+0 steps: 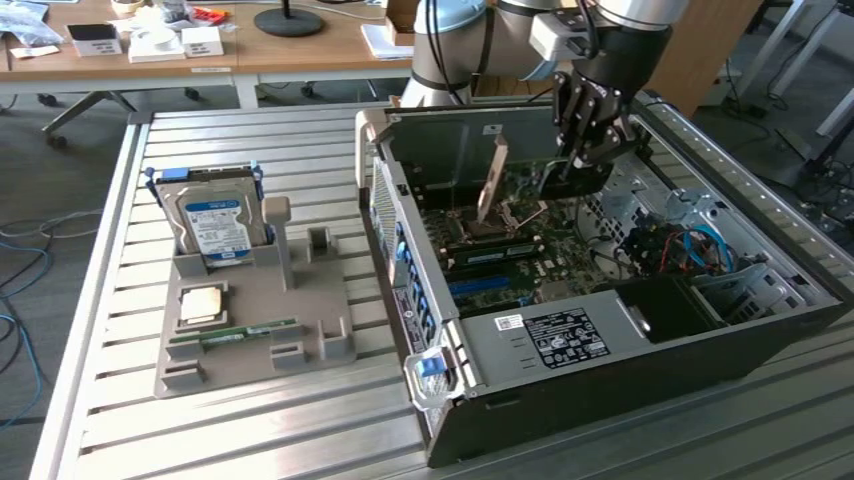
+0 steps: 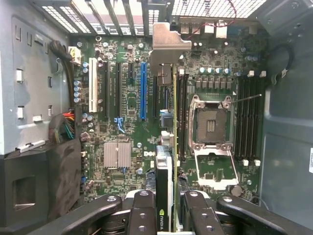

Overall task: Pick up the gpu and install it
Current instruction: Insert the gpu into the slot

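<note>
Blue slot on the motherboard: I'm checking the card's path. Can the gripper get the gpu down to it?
Probably yes: the gripper holds the gpu edge-on above the board, and the blue slot looks empty with nothing standing over it.

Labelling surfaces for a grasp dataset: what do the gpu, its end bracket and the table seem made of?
The gpu, clamped edge-on in the gripper: green circuit board with a black, probably plastic, shroud. Its end bracket: bare sheet metal, dull silver, bent lip. The table: likely aluminium, pale matte ribbed slats.
</note>
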You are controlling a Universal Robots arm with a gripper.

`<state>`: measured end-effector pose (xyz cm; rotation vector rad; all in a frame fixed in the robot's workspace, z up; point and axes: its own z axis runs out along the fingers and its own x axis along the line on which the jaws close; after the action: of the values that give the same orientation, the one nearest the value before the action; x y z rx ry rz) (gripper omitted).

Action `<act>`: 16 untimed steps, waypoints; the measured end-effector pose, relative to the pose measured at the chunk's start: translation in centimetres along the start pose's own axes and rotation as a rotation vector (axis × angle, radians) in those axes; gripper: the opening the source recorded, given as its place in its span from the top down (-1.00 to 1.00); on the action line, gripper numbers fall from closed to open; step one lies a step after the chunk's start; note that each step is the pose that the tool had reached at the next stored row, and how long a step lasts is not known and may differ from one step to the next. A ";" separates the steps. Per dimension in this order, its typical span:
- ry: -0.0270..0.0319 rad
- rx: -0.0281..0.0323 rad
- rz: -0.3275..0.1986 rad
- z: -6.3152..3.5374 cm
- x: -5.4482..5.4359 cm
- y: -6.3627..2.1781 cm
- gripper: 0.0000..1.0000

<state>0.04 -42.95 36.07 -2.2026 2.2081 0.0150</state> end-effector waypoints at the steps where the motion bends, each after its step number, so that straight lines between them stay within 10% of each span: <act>1: 0.0001 -0.0001 0.000 0.06 0.0 0.00 0.47; 16: 0.0001 0.0007 0.000 1.43 0.1 0.22 0.47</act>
<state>-0.17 -42.98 34.63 -2.2024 2.2078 0.0140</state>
